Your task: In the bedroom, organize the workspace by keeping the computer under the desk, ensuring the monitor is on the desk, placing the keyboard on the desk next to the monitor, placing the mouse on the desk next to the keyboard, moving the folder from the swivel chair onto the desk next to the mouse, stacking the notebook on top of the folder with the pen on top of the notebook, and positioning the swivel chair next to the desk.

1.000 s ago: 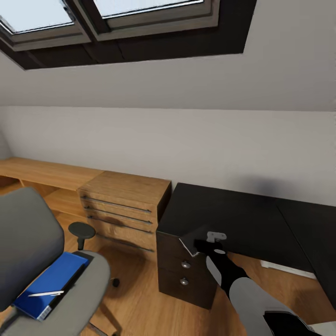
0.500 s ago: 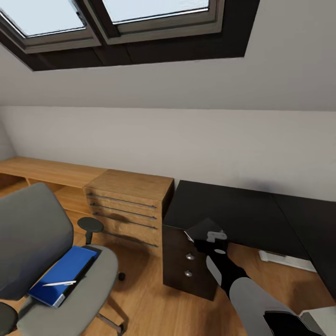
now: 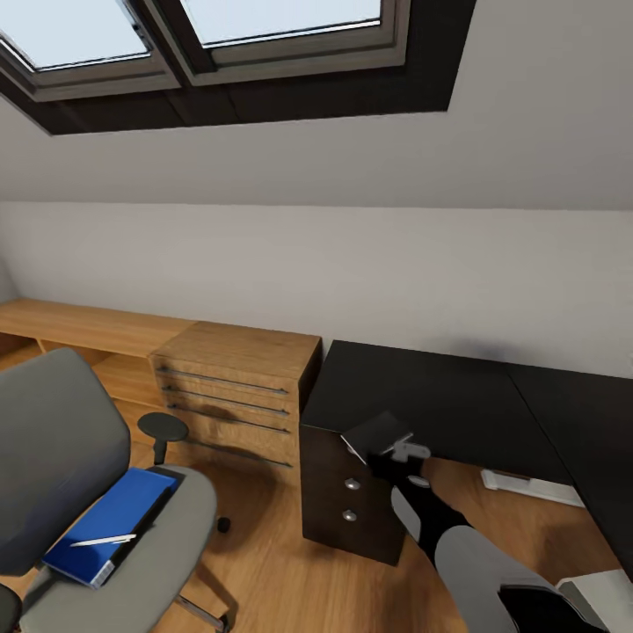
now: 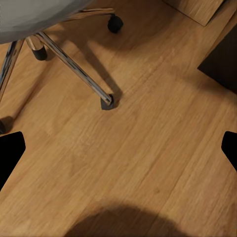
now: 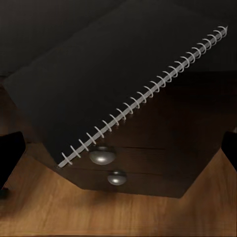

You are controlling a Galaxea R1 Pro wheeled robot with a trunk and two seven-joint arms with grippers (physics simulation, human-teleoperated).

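Right gripper [image 3: 393, 450] is spread wide open over the thin grey spiral-bound notebook [image 3: 376, 432], holding nothing; the notebook is tilted, sitting over the front corner of the glossy black tabletop [image 3: 440, 400], directly above the black three-drawer unit with round silver knobs [image 3: 350, 497]. Right wrist view: the notebook's dark cover [image 5: 118, 79] with its silver wire spiral running along one edge, two of the round knobs just beyond it, wood floor [image 5: 118, 212] below. Left gripper: black fingertips [image 4: 10, 155] at both frame edges of its wrist view, spread wide, holding nothing, hanging over wood floor near the chrome star base [image 4: 74, 69] of the grey upholstered swivel chair [image 3: 61, 457]. Well off to the left of the right gripper, the bright blue folder [image 3: 105, 526] lies on the chair seat with the thin silver-white pen [image 3: 104, 540] on top of it. Light-wood drawer chest [image 3: 233, 387] stands between chair and drawer unit. No readable labels or writing.
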